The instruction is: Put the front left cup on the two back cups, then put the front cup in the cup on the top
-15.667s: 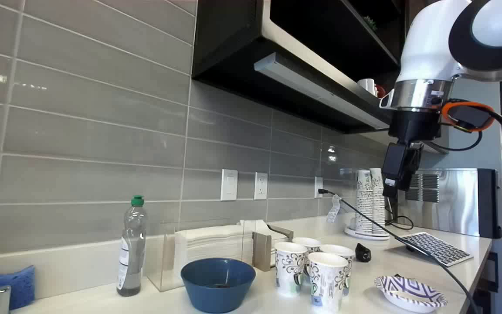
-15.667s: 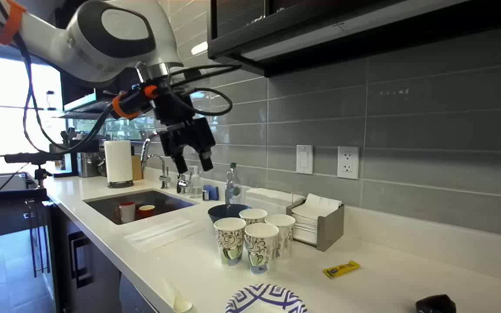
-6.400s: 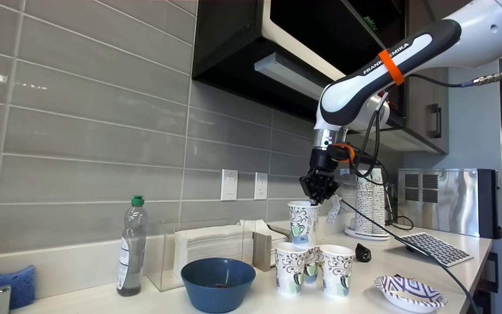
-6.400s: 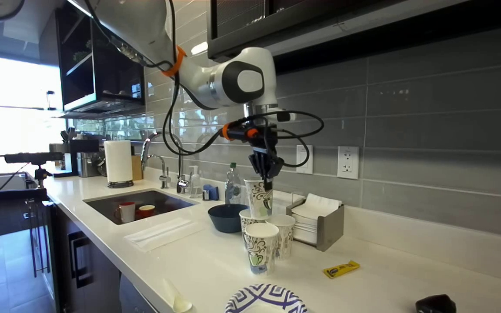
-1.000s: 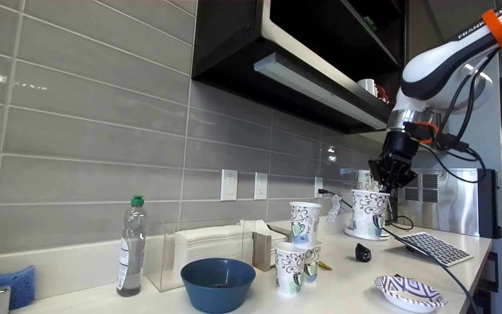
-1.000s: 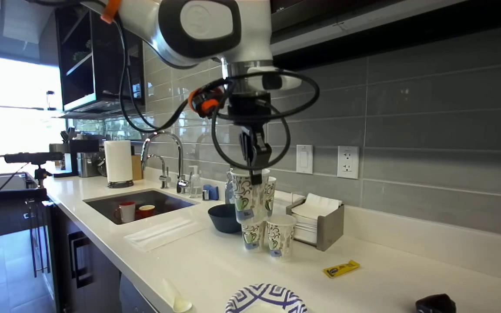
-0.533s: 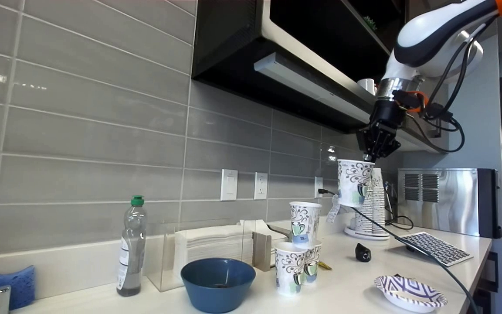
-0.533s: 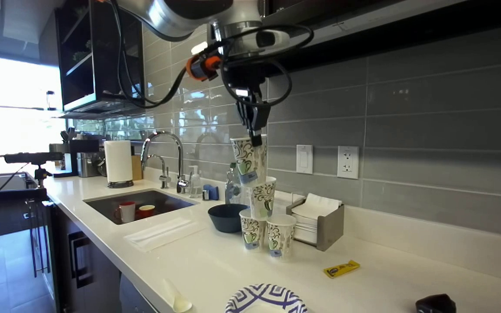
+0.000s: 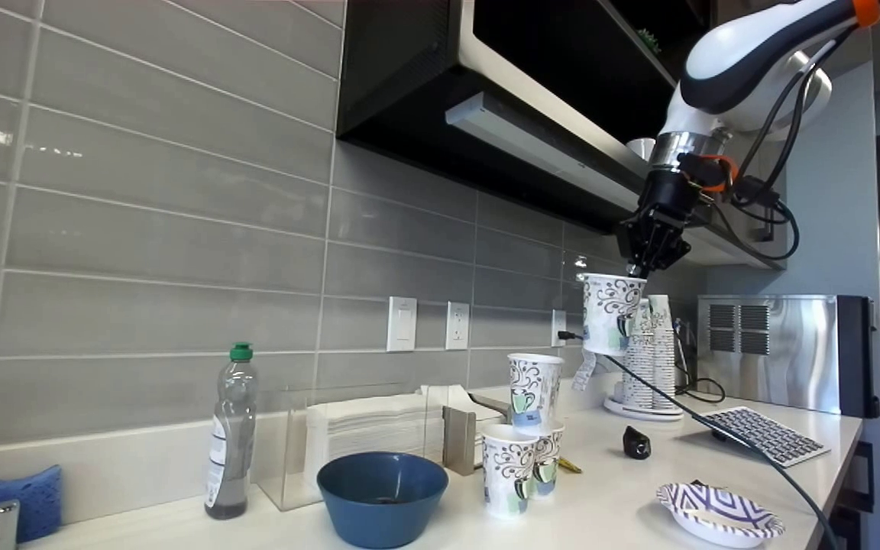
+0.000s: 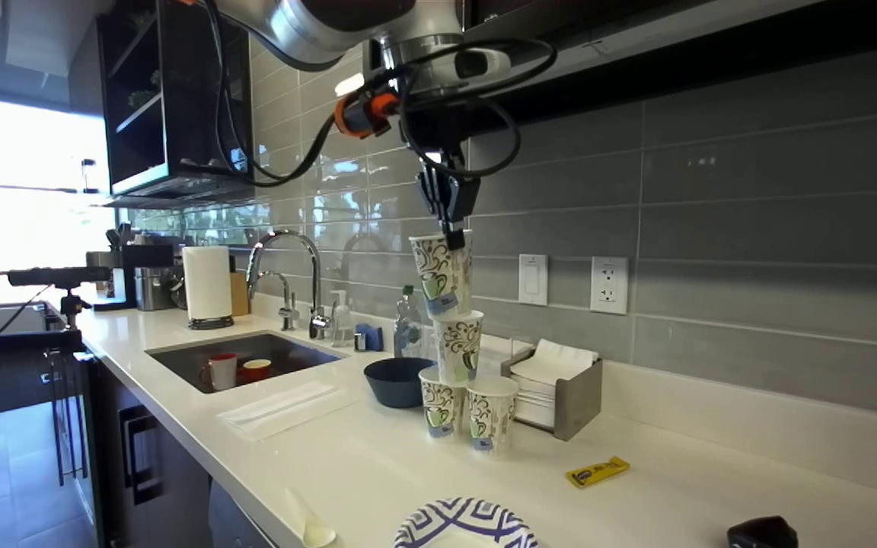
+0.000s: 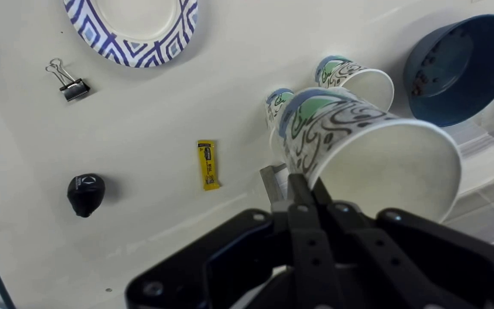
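Observation:
My gripper (image 9: 636, 270) is shut on the rim of the front cup (image 9: 609, 317), white with dark scrolls, its fingers pinching one side of the wall. The cup hangs mouth up, slightly tilted, and in an exterior view its base stands over the mouth of the top cup (image 10: 458, 350). That top cup, the front left cup, rests upright on the rims of the two back cups, the nearer (image 9: 509, 477) and its neighbour (image 9: 547, 462). In the wrist view the held cup (image 11: 315, 128) fills the middle and mostly hides the top cup; a back cup (image 11: 332, 71) shows beyond it.
A blue bowl (image 9: 383, 504) and a napkin holder (image 10: 583, 396) stand close to the stacked cups. A patterned paper plate (image 9: 719, 519), a yellow packet (image 10: 597, 472) and a black lump (image 9: 636, 443) lie on the counter. Overhead juts a dark cabinet (image 9: 402, 99); a cable (image 9: 715, 416) crosses behind.
Since the oldest frames the front left cup has been stacked and released, and the front cup gripped. Over the last second the held cup has risen and shifted toward the stack.

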### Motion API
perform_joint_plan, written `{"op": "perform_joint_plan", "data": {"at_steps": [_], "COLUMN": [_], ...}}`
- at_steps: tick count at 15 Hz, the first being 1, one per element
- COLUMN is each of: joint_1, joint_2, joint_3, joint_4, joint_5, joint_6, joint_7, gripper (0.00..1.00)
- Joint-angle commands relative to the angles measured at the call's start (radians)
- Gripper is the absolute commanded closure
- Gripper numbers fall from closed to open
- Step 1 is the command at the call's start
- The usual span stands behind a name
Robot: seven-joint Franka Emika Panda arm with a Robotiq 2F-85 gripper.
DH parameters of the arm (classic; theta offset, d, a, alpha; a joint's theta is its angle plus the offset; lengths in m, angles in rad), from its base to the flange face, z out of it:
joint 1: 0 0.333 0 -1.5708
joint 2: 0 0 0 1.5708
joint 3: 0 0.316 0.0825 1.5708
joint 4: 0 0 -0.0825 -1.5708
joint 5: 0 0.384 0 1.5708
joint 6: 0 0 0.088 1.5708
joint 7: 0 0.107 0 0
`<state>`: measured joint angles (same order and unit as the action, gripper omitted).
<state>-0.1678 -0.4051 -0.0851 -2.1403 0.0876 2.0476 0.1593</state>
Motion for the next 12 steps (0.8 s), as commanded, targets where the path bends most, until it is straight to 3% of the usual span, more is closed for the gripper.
{"op": "perform_joint_plan", "data": {"at_steps": [1,12], "joint_1": [0.010,0.070], "joint_2": [0.006,0.083], "joint_3": [0.002,0.024], "joint_4": [0.027,0.140], "joint_5": [-0.014,0.000], "joint_6": [-0.025,-0.035], "joint_7": [0.015,-0.009], "gripper": [0.99,0.99]}}
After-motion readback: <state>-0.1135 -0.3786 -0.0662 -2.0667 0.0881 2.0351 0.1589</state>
